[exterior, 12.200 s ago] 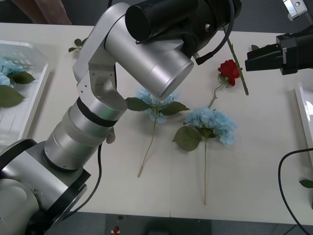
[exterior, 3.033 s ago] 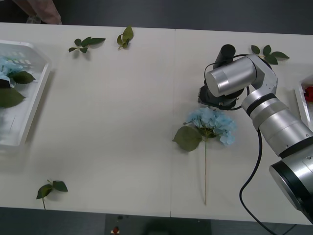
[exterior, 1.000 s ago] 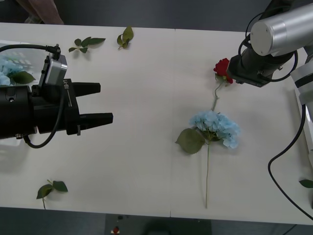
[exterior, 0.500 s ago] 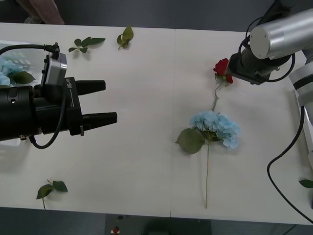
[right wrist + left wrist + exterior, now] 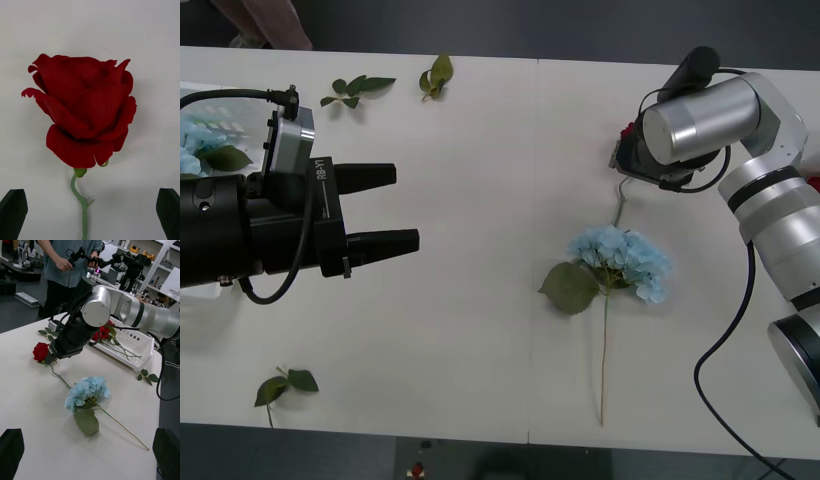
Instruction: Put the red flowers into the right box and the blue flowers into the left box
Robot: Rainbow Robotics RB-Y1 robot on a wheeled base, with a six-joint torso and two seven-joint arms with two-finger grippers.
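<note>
Right hand (image 5: 90, 215) spread wide around the rose (image 5: 84, 112) stem.

The white desk (image 5: 480, 300) carries one blue hydrangea (image 5: 620, 262) lying right of centre, its long stem pointing toward the near edge and a big leaf at its left side. Beyond it, the right arm bends down over a red rose (image 5: 626, 134), whose bloom is mostly hidden under the wrist; its stem runs down toward the hydrangea head. The left gripper (image 5: 385, 208) hovers over the left half of the desk, black fingers parted and pointing right. Behind it, the left box (image 5: 240, 98) holds blue flowers (image 5: 198, 138). Loose leaf sprigs (image 5: 358, 87) lie near the far edge and another (image 5: 284, 385) near the front-left corner.
</note>
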